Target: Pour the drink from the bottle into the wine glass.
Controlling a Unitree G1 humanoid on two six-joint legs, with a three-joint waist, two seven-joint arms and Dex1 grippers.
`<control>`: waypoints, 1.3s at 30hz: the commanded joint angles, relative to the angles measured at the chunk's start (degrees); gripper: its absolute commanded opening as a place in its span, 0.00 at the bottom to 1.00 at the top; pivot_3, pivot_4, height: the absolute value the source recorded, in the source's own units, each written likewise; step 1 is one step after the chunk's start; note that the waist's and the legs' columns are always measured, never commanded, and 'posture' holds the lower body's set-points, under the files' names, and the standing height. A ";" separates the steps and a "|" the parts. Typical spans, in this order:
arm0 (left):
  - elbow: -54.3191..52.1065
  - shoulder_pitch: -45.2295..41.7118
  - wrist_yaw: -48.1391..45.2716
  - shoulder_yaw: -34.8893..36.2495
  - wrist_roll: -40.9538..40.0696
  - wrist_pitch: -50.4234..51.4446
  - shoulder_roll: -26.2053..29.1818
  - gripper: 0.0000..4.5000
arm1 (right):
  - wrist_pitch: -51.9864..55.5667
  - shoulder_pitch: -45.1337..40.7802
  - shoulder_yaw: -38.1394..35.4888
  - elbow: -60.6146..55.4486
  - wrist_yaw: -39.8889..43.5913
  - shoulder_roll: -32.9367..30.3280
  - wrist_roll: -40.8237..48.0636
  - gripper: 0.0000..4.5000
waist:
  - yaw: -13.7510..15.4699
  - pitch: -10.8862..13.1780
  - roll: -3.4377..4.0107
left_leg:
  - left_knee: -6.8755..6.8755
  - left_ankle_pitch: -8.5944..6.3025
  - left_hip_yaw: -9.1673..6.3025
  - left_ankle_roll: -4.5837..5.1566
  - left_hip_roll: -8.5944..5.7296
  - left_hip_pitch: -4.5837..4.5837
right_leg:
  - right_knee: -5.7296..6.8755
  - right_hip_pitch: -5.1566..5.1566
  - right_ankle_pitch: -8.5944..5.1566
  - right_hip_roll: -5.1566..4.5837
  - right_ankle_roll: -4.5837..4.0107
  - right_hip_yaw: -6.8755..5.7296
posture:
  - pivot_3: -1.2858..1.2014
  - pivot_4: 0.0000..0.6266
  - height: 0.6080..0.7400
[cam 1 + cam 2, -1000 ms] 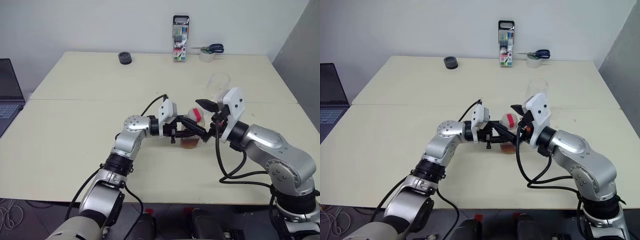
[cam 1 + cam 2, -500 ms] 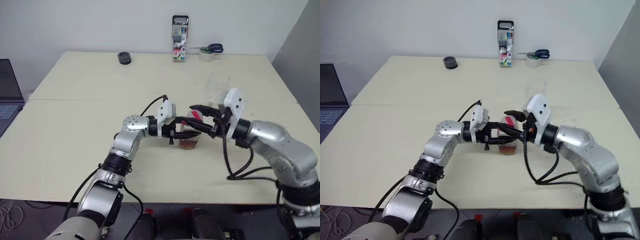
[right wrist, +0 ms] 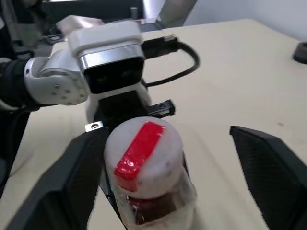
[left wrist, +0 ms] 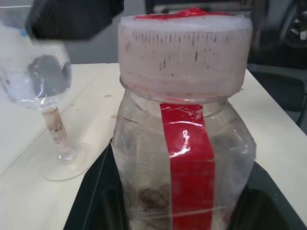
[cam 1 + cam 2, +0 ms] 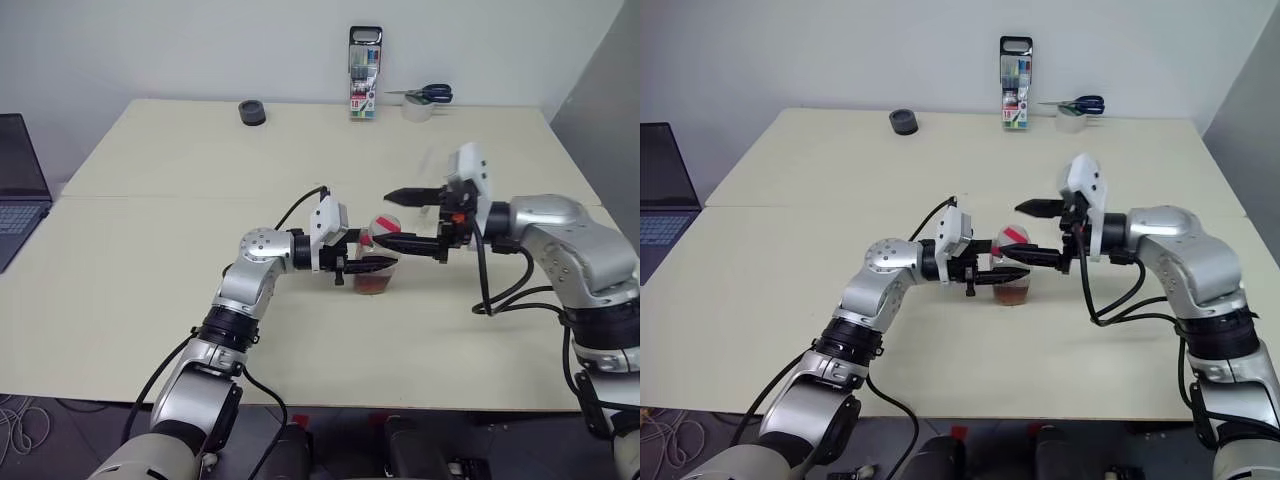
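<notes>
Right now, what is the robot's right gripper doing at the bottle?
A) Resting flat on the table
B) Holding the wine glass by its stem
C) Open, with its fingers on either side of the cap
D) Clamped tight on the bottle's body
C: the right gripper is open, its black fingers apart on either side of the bottle's cap, while the left gripper holds the bottle.

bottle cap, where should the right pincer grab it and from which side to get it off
Grip the cap across its ribbed white side wall, one finger on each side, coming in level from the robot's right. The bottle stands upright, clamped around its body by the left pincer, so the cap sits clear above those fingers. The right pincer, open, already straddles the cap from that side.
</notes>
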 commanded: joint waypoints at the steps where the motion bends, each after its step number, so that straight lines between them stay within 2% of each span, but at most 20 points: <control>1: 0.05 -2.61 1.76 2.55 -1.37 -1.17 -0.90 0.40 | 7.30 5.33 -6.71 -13.14 -8.38 -0.29 5.35 1.00 | 0.14 0.00 -0.01 | 0.05 0.00 0.01 0.00 0.00 -0.01 | 0.02 0.00 0.00 -0.02 0.00 0.01 | 0.52 0.24 1.00; 5: 2.95 -4.30 3.03 3.24 -0.43 -3.28 -1.99 0.40 | 9.74 13.83 -7.96 -25.15 -23.13 5.98 3.04 1.00 | 0.20 -0.01 -0.02 | 0.05 -0.08 0.02 0.15 -0.08 0.00 | 0.01 0.08 0.00 -0.06 0.01 0.01 | 0.52 0.24 1.00; 10: 5.34 -5.53 3.39 3.25 -0.12 -4.97 -3.03 0.40 | 6.10 16.67 -1.39 -28.70 -39.22 15.12 -8.89 1.00 | -0.27 -0.02 0.01 | 0.08 -0.11 0.08 0.20 -0.04 0.10 | 0.07 0.09 0.01 0.13 0.03 0.07 | 0.52 0.24 1.00; 16: 6.70 -6.03 2.49 2.92 0.25 -6.18 -3.45 0.40 | 5.60 14.66 1.81 -27.92 -43.68 20.54 -12.32 1.00 | -0.22 -0.02 0.02 | 0.06 -0.01 0.05 0.03 0.04 0.11 | 0.07 0.09 0.01 0.25 0.03 0.06 | 0.52 0.24 1.00; 25: 7.21 -5.60 2.33 2.77 0.77 -7.17 -3.30 0.40 | 5.37 14.08 2.48 -27.03 -45.14 23.95 -14.29 1.00 | -0.24 -0.02 0.02 | 0.06 -0.09 0.05 0.16 0.03 0.11 | 0.08 0.09 0.01 0.23 0.02 0.06 | 0.52 0.24 1.00; 28: 7.11 -5.47 2.24 2.82 0.80 -7.15 -3.15 0.40 | 5.24 14.69 3.04 -26.94 -44.83 24.60 -14.63 0.86 | -0.26 -0.02 0.03 | 0.07 -0.09 0.05 0.16 0.03 0.11 | 0.08 0.09 0.02 0.23 0.02 0.06 | 0.52 0.24 1.00; 33: 6.29 -4.89 2.09 2.65 0.78 -6.69 -2.81 0.40 | 4.62 15.42 3.47 -26.52 -43.48 24.74 -14.45 0.46 | -0.30 -0.02 0.03 | 0.07 -0.10 0.05 0.18 0.03 0.11 | 0.08 0.09 0.02 0.23 0.02 0.06 | 0.52 0.24 1.00; 34: 6.20 -4.81 2.04 2.60 0.78 -6.60 -2.76 0.40 | 4.59 15.55 3.57 -26.44 -42.99 24.70 -14.25 0.41 | -0.31 -0.02 0.03 | 0.07 -0.10 0.05 0.19 0.03 0.11 | 0.08 0.09 0.02 0.23 0.02 0.06 | 0.52 0.24 1.00; 36: 6.03 -4.69 1.87 2.44 0.72 -6.38 -2.68 0.40 | 4.41 15.79 3.67 -26.12 -41.31 24.27 -13.43 0.41 | -0.35 -0.02 0.03 | 0.07 -0.11 0.05 0.20 0.03 0.11 | 0.09 0.09 0.02 0.23 0.02 0.06 | 0.52 0.24 1.00; 39: 5.77 -4.60 0.59 1.96 0.52 -5.89 -2.41 0.40 | 1.71 14.34 3.90 -22.55 -30.48 18.40 -11.02 0.41 | -0.48 -0.02 0.03 | 0.07 -0.11 0.05 0.21 0.01 0.11 | 0.08 0.09 0.02 0.23 0.02 0.06 | 0.52 0.24 1.00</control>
